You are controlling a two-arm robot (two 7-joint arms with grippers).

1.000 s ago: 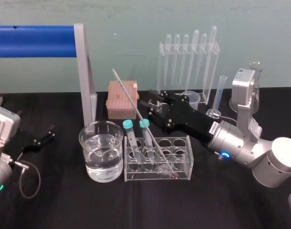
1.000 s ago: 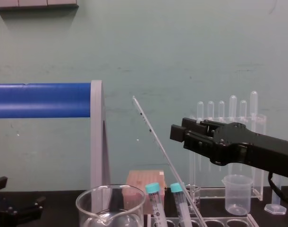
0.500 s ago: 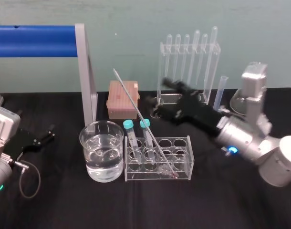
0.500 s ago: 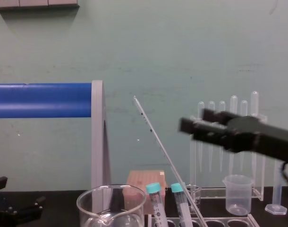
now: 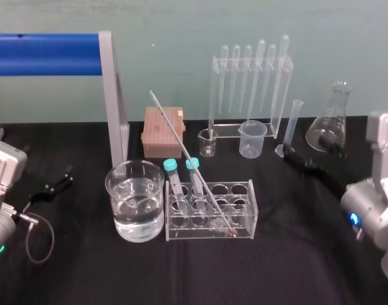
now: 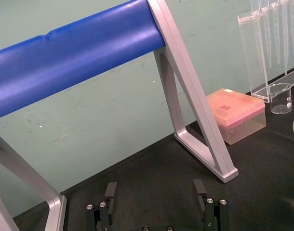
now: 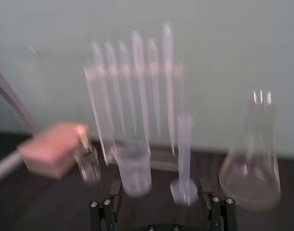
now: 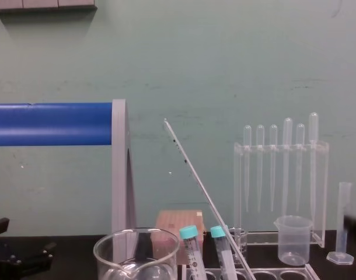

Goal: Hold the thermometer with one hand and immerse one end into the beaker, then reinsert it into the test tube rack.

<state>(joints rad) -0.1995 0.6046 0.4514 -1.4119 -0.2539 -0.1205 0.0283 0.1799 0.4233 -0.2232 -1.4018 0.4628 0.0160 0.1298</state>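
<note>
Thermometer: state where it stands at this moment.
In the head view the thermometer leans in the test tube rack near the middle, just right of the beaker.

No legible text, label, brand or number found on any item. The thermometer [image 8: 194,175], leaning in the test tube rack [image 5: 245,222], carries small dark marks along its upper part. They are too small to read.
</note>
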